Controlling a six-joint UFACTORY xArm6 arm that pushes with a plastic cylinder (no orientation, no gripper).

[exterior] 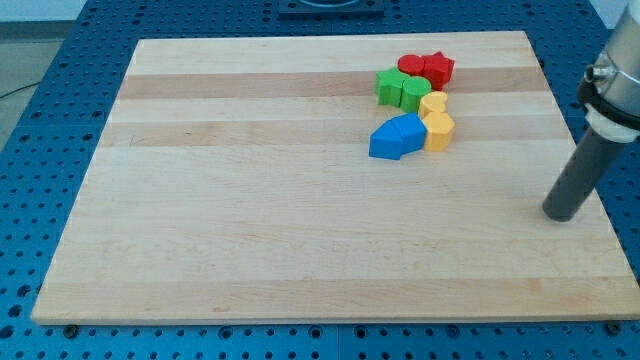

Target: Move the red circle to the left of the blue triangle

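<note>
The red circle (410,66) lies near the view's top right, touching a red star (438,68) on its right. Two blue blocks sit pressed together below them: the right one looks boxy and the left one is more pointed. I cannot tell for sure which is the triangle. My tip (562,214) rests on the board far to the view's right, well apart from all blocks, lower than the cluster.
A green star (389,85) and a green circle (416,92) sit between the red and blue blocks. A yellow heart (433,103) and a yellow hexagon (439,131) touch the blue blocks' right side. The board's right edge (590,200) is near my tip.
</note>
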